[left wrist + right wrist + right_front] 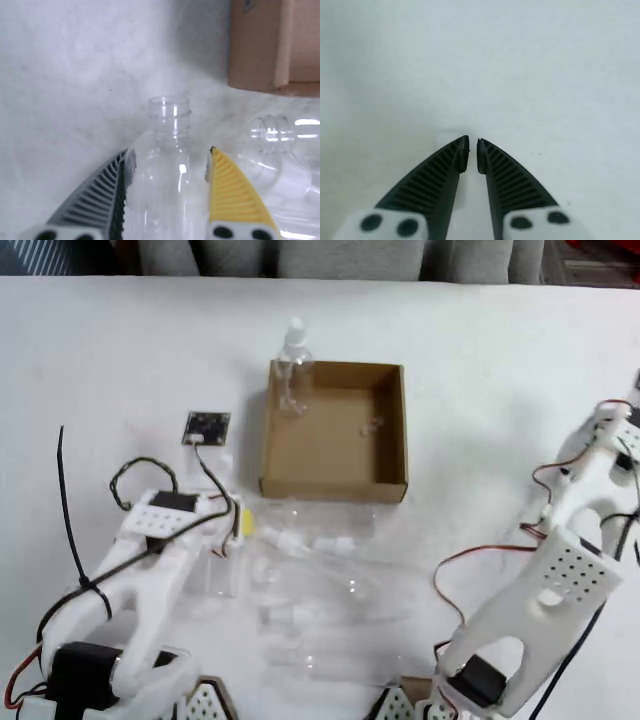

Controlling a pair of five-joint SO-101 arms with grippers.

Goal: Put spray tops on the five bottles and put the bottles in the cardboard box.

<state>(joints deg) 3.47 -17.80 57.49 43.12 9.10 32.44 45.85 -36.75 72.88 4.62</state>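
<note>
My left gripper [167, 160] has its grey finger and yellow finger pressed against the two sides of a clear, capless bottle [167, 190], just below its open neck. In the high view that gripper [232, 535] sits at the left end of a cluster of clear bottles [330, 585] lying on the table in front of the cardboard box [385, 485]. A few white spray tops [290, 540] show among them. One bottle with a white spray top [293, 370] stands in the box's back left corner. My right gripper [472, 155] is shut with nothing in it above bare white table.
A small black square board [207, 427] lies left of the box, with a cable running to the left arm. The right arm [560, 570] stretches along the table's right side. The box corner [265, 50] lies just past the held bottle.
</note>
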